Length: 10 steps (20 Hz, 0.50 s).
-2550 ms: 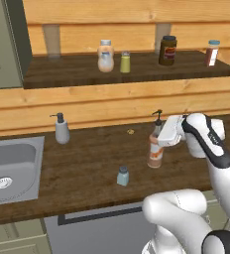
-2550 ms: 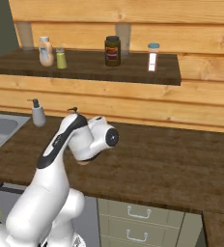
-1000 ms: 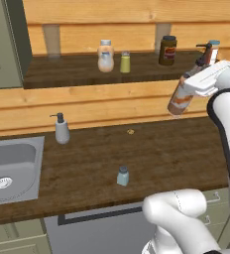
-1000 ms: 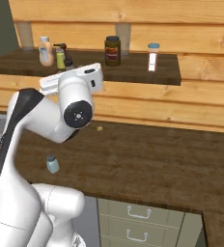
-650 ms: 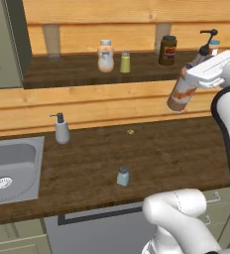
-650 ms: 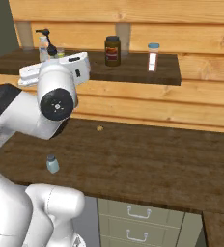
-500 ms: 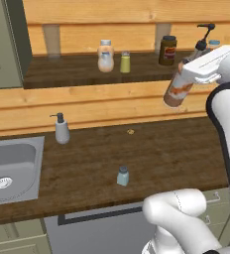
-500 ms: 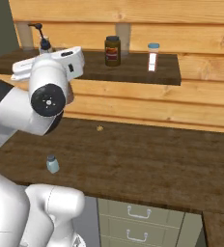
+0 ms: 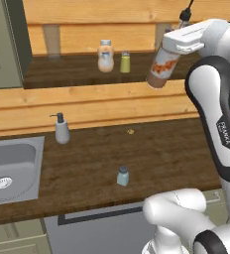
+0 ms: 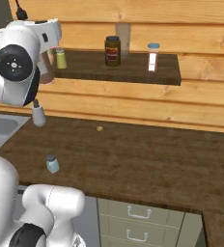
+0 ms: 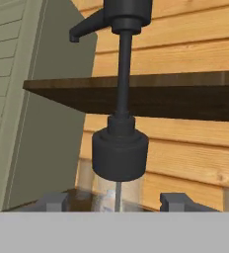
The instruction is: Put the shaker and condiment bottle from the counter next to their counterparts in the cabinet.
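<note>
1. The gripper is clamped on the bottle, which hangs tilted in the air in front of the shelf edge, well above the worktop.
2. At about 9 o'clock from the bottle, on the shelf, stand the peach bottle and yellow-green shaker, just beside each other.
3. The bottle is lifted but not yet set down by them; I judge this half roughly midway.
4. The shaker sits on the worktop near its front edge, at 6 o'clock from the shelf pair, untouched; that half remains.
</note>
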Tool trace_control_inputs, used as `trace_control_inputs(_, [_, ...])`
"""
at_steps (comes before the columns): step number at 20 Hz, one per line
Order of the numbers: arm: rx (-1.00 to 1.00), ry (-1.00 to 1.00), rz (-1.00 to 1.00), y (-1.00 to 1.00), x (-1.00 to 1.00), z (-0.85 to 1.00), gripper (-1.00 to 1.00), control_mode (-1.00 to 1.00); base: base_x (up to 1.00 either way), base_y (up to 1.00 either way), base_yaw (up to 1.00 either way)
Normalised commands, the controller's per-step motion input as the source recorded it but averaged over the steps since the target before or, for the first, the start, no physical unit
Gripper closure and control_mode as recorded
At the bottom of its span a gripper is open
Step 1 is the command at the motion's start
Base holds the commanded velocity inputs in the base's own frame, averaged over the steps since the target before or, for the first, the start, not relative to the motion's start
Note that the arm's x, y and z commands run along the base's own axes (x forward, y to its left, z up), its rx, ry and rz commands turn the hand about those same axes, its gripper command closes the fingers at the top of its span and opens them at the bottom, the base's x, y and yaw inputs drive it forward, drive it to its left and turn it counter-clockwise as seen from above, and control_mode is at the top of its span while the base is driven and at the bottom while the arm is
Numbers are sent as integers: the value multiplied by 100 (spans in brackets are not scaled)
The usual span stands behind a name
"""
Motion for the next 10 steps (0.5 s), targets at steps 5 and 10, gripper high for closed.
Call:
trace_control_inputs(5, [2,7,2,83,0,6,100,-100,0,0,0])
trace_control_inputs(10, [2,8,8,61,1,0,100,-100,0,0,0])
